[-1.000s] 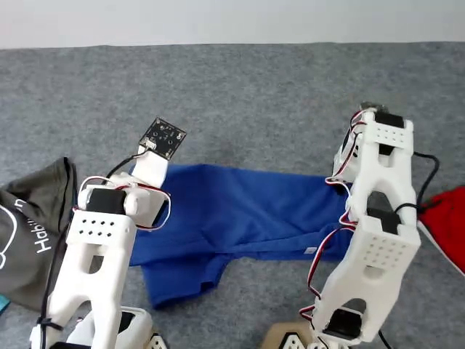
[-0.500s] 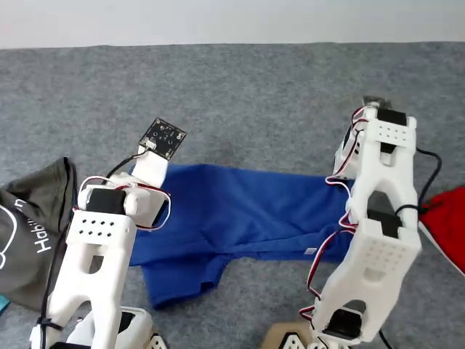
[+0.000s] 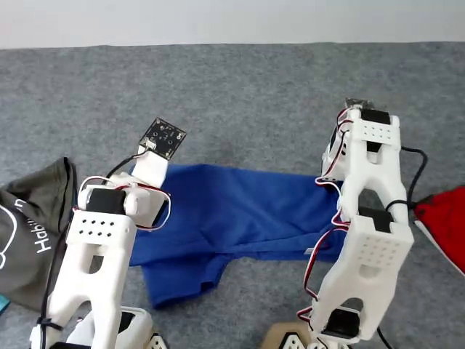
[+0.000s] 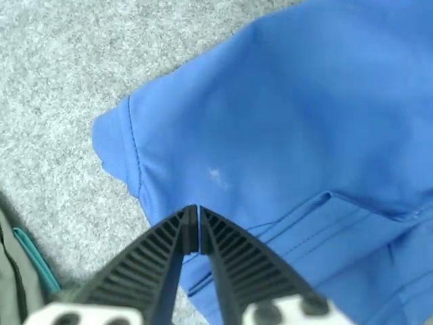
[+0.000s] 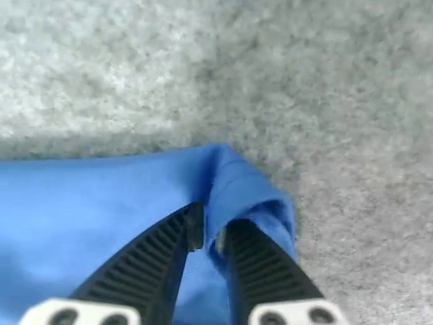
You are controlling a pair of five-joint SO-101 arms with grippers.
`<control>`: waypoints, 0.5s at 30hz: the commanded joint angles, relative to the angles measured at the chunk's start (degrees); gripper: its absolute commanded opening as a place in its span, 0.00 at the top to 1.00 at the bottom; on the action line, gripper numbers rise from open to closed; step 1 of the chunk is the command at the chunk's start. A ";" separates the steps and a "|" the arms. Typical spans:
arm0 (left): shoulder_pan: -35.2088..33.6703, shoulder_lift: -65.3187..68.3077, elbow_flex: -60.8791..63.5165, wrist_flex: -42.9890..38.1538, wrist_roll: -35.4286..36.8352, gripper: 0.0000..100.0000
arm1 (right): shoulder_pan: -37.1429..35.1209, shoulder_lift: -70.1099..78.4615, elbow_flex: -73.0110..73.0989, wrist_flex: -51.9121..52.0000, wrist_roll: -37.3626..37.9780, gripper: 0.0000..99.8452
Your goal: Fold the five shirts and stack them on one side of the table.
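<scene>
A blue shirt [image 3: 240, 211] lies spread across the middle of the grey table, one sleeve hanging toward the front. My left gripper [image 4: 198, 211] is shut, its tips hovering over the blue shirt [image 4: 304, 122] just inside its hemmed left edge; no cloth shows between them. At the shirt's right end, my right gripper [image 5: 210, 233] is shut on a bunched fold of the blue shirt [image 5: 101, 196] near its corner. A dark grey printed shirt [image 3: 33, 225] lies crumpled at the left edge. A red shirt [image 3: 443, 218] lies at the right edge.
Grey carpet-like table surface [image 3: 240, 102] stretches open behind the blue shirt up to the far edge. A teal scrap [image 3: 2, 304] peeks out beside the dark shirt. The dark shirt's teal-trimmed edge [image 4: 27, 264] sits close to my left gripper.
The right arm has shifted a little to the left and away, drawing the blue shirt's right corner with it. The left arm has stayed still.
</scene>
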 commanded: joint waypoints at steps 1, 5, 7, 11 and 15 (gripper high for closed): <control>0.18 -1.67 -2.15 0.70 0.26 0.99 | 0.75 -0.66 -2.55 -1.36 1.05 0.99; 0.18 -1.67 -2.15 0.70 0.26 0.99 | 3.21 -1.27 -4.40 -1.80 3.87 0.99; 0.18 -1.67 -2.15 0.70 0.26 0.99 | 4.79 -1.01 -7.74 -1.01 5.10 0.99; 0.18 -1.67 -2.15 0.70 0.26 0.99 | 6.29 -0.66 -13.54 -1.54 8.62 0.99; 0.18 -1.67 -2.15 0.70 0.26 0.99 | 5.58 -0.31 -15.82 -2.51 10.73 0.99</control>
